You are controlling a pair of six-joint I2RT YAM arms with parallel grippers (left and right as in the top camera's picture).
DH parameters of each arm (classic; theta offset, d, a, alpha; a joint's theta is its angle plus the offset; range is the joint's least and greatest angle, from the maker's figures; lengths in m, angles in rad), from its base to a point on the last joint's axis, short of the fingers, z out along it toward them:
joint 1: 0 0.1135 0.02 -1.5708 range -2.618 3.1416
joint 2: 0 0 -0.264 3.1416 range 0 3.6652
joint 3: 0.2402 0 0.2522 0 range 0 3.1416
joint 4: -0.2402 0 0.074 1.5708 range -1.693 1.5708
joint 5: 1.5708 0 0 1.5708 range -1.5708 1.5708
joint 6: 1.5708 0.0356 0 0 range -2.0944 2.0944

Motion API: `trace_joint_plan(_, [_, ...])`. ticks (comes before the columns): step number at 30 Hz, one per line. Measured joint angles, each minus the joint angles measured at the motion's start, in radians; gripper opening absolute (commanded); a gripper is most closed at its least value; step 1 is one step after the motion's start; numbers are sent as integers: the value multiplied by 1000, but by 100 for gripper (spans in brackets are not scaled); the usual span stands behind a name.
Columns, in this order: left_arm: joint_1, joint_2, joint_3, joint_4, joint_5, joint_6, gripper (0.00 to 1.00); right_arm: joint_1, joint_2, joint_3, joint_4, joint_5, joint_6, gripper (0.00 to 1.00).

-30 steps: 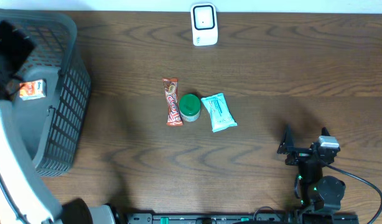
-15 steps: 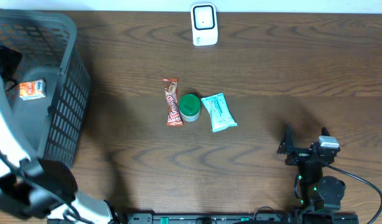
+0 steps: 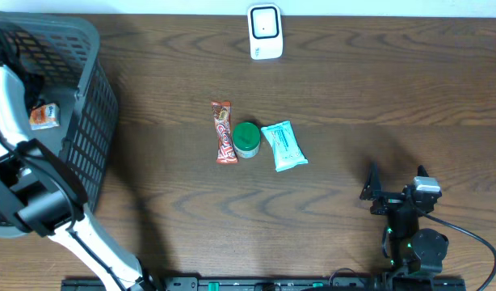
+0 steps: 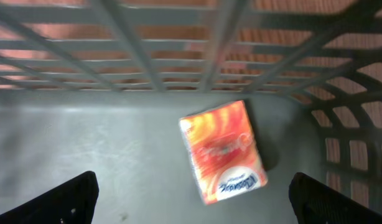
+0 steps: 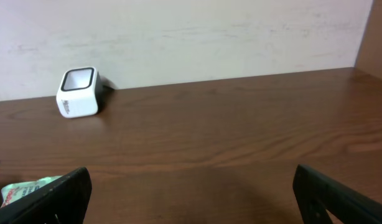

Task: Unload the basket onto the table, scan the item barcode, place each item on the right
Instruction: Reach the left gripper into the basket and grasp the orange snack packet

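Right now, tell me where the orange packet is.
In the overhead view, the orange packet lies inside the grey basket at far left, directly under the open left gripper.

White-and-black left arm (image 3: 6,113), black right arm (image 3: 415,246), black cable (image 3: 466,229)

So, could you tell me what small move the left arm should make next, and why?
Probably lower the left gripper straight down over the orange packet and close on it. Its jaws stand open above the packet, which lies flat and untouched on the floor of the grey basket, roughly between the fingers in the wrist view.
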Motion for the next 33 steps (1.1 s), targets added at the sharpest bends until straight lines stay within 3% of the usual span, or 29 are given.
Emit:
trace_joint_plan(15, [-82,59,0,98,-130,-56,98,0,0,0,0,0,0,99])
trace_joint_plan(33, [-72,179,-4,175,-139,-89,98,0,0,0,0,0,0,99])
